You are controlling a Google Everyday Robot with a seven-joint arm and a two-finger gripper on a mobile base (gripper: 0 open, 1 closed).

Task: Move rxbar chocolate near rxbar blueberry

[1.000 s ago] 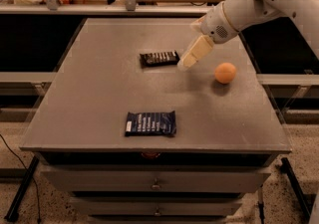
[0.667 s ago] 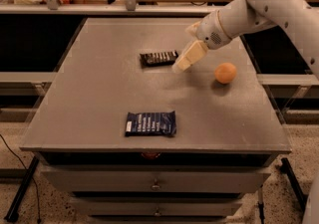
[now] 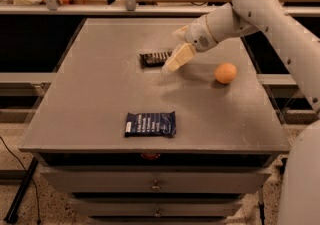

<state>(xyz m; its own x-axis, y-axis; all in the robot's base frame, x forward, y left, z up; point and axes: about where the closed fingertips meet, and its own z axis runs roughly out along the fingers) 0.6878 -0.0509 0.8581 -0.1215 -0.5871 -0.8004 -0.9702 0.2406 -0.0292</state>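
Gripper (image 3: 172,64) hangs just at right end of rxbar chocolate (image 3: 154,59), far-centre on table (image 3: 90,94); it's open. Near edge: rxbar blueberry (image 3: 150,123), well apart from it. Orange ball (image 3: 225,73) sits right of gripper.

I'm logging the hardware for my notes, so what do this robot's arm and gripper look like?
The arm is white, with thick rounded tubular segments and a light tan seam ring at the wrist; no cables show. The gripper, over the table by one end of the rxbar chocolate, is pale cream and blocky.
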